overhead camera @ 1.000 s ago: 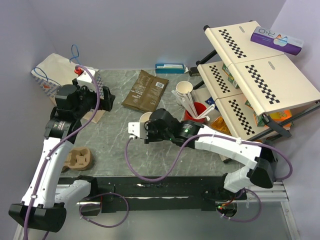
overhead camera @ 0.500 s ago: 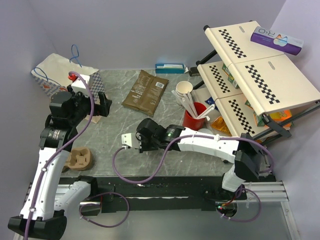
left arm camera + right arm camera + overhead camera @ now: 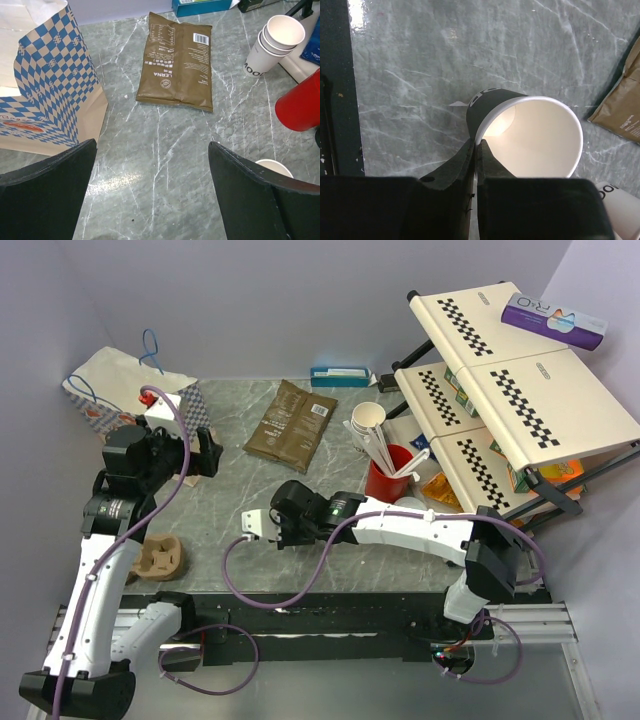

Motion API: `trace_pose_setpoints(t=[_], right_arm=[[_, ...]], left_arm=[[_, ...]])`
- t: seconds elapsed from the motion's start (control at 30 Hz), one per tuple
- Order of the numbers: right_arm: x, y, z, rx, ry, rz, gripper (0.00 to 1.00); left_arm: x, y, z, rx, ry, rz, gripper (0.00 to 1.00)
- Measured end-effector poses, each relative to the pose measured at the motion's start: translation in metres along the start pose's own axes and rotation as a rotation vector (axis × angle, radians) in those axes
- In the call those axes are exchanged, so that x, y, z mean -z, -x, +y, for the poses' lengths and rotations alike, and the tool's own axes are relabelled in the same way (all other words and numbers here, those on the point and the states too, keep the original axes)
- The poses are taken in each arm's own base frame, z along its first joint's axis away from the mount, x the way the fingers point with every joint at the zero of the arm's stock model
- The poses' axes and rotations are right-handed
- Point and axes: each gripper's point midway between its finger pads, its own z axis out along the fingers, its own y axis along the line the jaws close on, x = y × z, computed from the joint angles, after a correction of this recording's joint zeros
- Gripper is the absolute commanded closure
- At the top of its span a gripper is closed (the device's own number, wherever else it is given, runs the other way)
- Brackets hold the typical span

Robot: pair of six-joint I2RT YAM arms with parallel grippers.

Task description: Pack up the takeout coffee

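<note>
My right gripper [image 3: 283, 523] [image 3: 477, 144] is shut on the rim of a pale paper cup [image 3: 535, 135], one finger inside and one outside. The cup is open, empty and has no lid. It hangs low over the grey table near the front middle, and the arm hides it in the top view. A pale cup rim [image 3: 272, 167] peeks out beside my left gripper's right finger. No cup with a white lid is in view. My left gripper [image 3: 205, 455] [image 3: 152, 145] is open and empty above the table, next to the blue-checked paper bag [image 3: 110, 385] [image 3: 45, 100].
A brown coffee pouch [image 3: 292, 420] [image 3: 177, 65] lies at the table's back middle. A stack of lidless cups [image 3: 367, 423] and a red cup of sticks [image 3: 388, 475] stand to the right. A cardboard cup carrier [image 3: 160, 558] sits front left. A checkered rack [image 3: 520, 390] fills the right.
My right gripper has carried the cup toward the front and lower. My left arm has drawn back slightly to the left.
</note>
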Motion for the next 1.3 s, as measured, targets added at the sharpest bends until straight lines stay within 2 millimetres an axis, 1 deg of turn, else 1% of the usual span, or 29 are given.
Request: trace_pose_setpoints(t=[0.2, 0.33, 0.37, 0.4, 0.57, 0.63, 0.77, 0.9, 1.0, 1.03, 1.13, 1.17, 1.2, 1.3], right_arm=[[-0.003, -0.002, 0.002, -0.008, 0.005, 0.006, 0.89], [-0.003, -0.003, 0.003, -0.014, 0.007, 0.007, 0.86], [-0.004, -0.003, 0.003, -0.015, 0.008, 0.007, 0.84], [-0.004, -0.003, 0.004, -0.017, 0.009, 0.006, 0.78], [-0.009, -0.012, 0.010, -0.021, 0.021, 0.023, 0.70], [-0.011, -0.016, 0.013, -0.022, 0.027, 0.032, 0.68], [-0.011, -0.016, 0.013, -0.025, 0.028, 0.032, 0.60], [-0.007, -0.013, 0.016, -0.026, 0.047, 0.020, 0.56], [0.008, -0.003, 0.017, -0.017, 0.065, -0.019, 0.53], [0.016, 0.003, 0.015, -0.013, 0.065, -0.040, 0.52], [0.045, 0.019, -0.001, -0.015, 0.035, -0.117, 0.33], [0.058, 0.023, -0.011, -0.019, 0.015, -0.158, 0.29], [0.070, 0.022, -0.022, -0.031, -0.011, -0.183, 0.29], [0.107, 0.006, -0.058, -0.072, -0.125, -0.213, 0.27]], left_arm=[[-0.001, -0.004, 0.005, 0.004, 0.014, 0.009, 0.01], [0.000, -0.007, 0.007, 0.006, 0.018, 0.021, 0.01], [0.000, -0.008, 0.007, 0.005, 0.019, 0.022, 0.01], [0.000, -0.008, 0.008, 0.005, 0.020, 0.023, 0.01], [0.000, -0.009, 0.009, 0.003, 0.022, 0.028, 0.01], [0.000, -0.010, 0.010, 0.001, 0.025, 0.030, 0.01], [-0.001, -0.012, 0.012, -0.004, 0.029, 0.036, 0.00], [-0.002, -0.013, 0.011, -0.005, 0.020, 0.041, 0.01], [-0.003, -0.013, 0.006, -0.004, -0.012, 0.041, 0.01], [-0.003, -0.013, 0.002, -0.003, -0.033, 0.041, 0.00], [-0.006, -0.014, -0.008, -0.004, -0.096, 0.030, 0.01], [-0.009, -0.016, -0.013, -0.005, -0.128, 0.028, 0.01], [-0.011, -0.019, -0.018, -0.003, -0.164, 0.029, 0.01], [-0.021, -0.036, -0.032, 0.010, -0.259, 0.039, 0.01]])
